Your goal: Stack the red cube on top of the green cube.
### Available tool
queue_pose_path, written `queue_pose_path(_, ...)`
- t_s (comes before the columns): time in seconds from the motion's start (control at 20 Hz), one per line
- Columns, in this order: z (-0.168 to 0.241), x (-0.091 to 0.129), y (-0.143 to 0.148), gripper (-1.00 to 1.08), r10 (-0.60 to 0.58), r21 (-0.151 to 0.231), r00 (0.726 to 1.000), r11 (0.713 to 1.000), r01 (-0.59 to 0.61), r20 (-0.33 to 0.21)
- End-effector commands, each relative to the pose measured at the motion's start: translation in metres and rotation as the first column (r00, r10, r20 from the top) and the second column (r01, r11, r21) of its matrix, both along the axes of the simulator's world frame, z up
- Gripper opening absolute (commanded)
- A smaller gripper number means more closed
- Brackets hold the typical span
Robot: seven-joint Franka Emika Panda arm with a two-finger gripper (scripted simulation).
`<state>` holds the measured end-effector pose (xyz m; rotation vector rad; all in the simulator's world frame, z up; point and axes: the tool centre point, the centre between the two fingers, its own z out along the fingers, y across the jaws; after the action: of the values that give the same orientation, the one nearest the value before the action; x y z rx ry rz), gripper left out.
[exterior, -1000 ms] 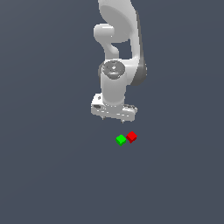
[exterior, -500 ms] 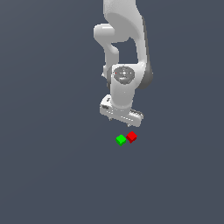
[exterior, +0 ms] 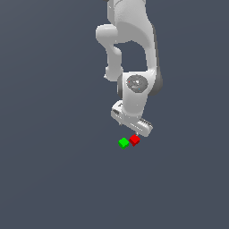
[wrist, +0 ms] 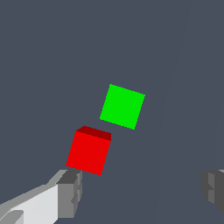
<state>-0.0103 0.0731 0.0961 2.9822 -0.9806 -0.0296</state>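
The gripper (wrist: 140, 190) is held spread wide, nothing pinched; the red cube (wrist: 89, 151) is seen just beside one fingertip (wrist: 70, 192), outside the gap; the green cube (wrist: 122, 106) is set just beyond it, apart.

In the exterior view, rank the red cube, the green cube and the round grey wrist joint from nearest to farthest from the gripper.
1. Red cube: just below the gripper.
2. Green cube: beside the red cube, on the exterior view's left.
3. Round grey wrist joint: up the arm, above the gripper.
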Motion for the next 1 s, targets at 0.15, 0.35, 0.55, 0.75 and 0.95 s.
queue_pose_path(0.15, -0.011, 0.009, 0.017, 1.00, -0.120, -0.002, 0.993, 0.993, 0.120, 0.008)
queue_pose_path(0.35, -0.018, 0.016, 0.026, 1.00, -0.187, -0.003, 0.982, 0.982, 0.187, 0.013)
queue_pose_path(0.55, -0.022, 0.021, 0.032, 1.00, -0.235, -0.004, 0.972, 0.972, 0.235, 0.016)
queue_pose_path(0.75, -0.025, 0.025, 0.036, 1.00, -0.264, -0.004, 0.964, 0.965, 0.264, 0.018)
queue_pose_path(0.95, -0.026, 0.026, 0.037, 1.00, -0.273, -0.004, 0.962, 0.962, 0.274, 0.019)
